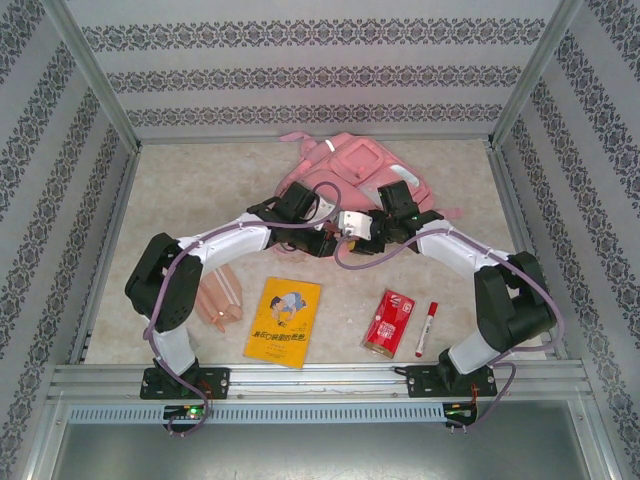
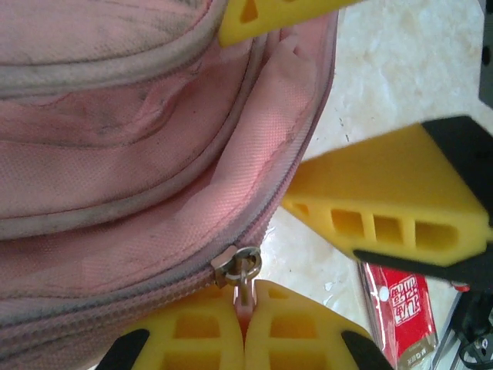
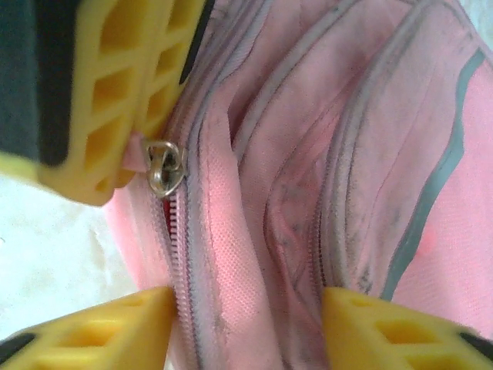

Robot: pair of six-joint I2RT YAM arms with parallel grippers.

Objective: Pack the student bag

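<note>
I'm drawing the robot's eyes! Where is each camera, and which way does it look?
Top external: above and behind, looking down at the table; the left arm and right arm meet at the pink backpack.
Left wrist: on the left arm, facing the backpack; the left gripper pinches the zip pull.
Right wrist: on the right arm, facing the backpack's zips; the right gripper straddles its edge, open.
Shared: both wrist views show the zip pull and the other gripper's yellow fingers.

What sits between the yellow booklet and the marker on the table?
A red packet, lying between the yellow booklet and the marker, seen in the top external view.
</note>
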